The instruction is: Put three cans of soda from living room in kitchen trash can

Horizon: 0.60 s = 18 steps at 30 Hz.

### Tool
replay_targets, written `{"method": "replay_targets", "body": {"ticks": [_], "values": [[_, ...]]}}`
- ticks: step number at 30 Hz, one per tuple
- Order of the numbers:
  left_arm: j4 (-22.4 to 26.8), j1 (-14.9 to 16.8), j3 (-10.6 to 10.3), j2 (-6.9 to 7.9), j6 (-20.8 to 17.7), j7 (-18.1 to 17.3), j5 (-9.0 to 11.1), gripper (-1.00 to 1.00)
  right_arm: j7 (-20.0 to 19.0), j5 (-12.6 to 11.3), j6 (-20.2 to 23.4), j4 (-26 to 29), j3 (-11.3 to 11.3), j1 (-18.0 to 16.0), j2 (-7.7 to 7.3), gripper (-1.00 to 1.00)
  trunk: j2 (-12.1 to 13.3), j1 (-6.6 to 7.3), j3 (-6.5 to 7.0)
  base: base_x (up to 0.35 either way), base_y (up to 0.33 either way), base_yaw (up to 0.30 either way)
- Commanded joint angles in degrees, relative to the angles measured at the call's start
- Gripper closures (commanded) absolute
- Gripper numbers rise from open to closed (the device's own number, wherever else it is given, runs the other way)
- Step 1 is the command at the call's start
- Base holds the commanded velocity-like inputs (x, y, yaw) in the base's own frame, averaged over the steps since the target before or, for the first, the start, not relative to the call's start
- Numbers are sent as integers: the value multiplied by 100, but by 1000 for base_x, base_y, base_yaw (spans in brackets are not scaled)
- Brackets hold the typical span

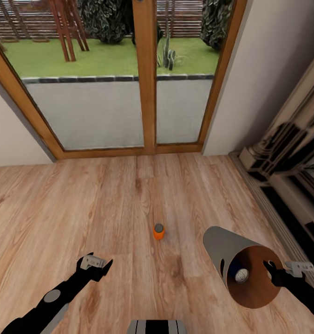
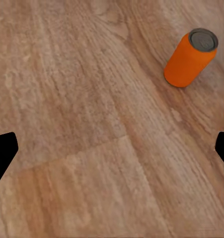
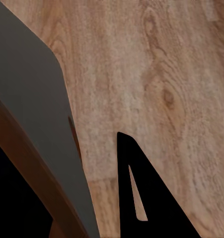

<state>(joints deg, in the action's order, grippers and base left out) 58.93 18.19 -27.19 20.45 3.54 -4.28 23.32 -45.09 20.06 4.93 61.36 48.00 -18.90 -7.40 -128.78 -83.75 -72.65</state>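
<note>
My right gripper (image 1: 274, 270) pinches the rim of the bin (image 1: 222, 250), one finger inside the brown mouth and one outside the grey wall (image 3: 37, 99), so the bin hangs tilted over the floor (image 1: 106, 204) with its opening turned toward me. Deep inside it I see a grey can top (image 1: 242, 275) (which colour of can it belongs to I cannot tell). My left gripper (image 1: 95, 265) is spread wide and holds nothing, its dark fingertips (image 2: 2, 148) far apart above the planks. An orange can (image 1: 159, 231) stands upright on the floor ahead, between my two arms, apart from both. Beyond it a wood-framed glass door (image 1: 145, 74) looks onto grass.
</note>
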Motion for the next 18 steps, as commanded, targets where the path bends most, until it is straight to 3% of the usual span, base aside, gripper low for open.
{"method": "replay_targets", "body": {"ticks": [1,5,6,7,9,12,18], "values": [[-4,6,-36,-11,2,-8,60,-100,-46,-37,43,8,16,-9,3,100,-2,-2,-3,301,0,0],[23,12,-142,-174,-424,-13,68,-100,-43,-42,46,-12,16,-9,2,100,-2,-2,-3,218,0,0],[44,17,-182,-387,-673,-13,59,-100,-43,-44,49,-15,16,-9,5,100,-2,-2,-3,82,0,0],[57,22,-214,-535,-798,-16,7,-100,-42,-45,50,-17,16,-9,7,100,-2,-2,-3,52,0,0],[69,33,-237,-660,-919,-17,-107,-100,-39,-45,51,-17,16,-9,8,100,-2,-2,-3,38,0,0],[75,51,-243,-873,-1097,-1,-475,-100,-37,-46,56,-19,11,-9,10,100,-2,-2,-3,14,0,-15],[52,40,-236,-901,-758,-20,-571,-100,-40,-53,55,-19,8,-9,15,100,-2,-2,11,3,0,-168]]}}
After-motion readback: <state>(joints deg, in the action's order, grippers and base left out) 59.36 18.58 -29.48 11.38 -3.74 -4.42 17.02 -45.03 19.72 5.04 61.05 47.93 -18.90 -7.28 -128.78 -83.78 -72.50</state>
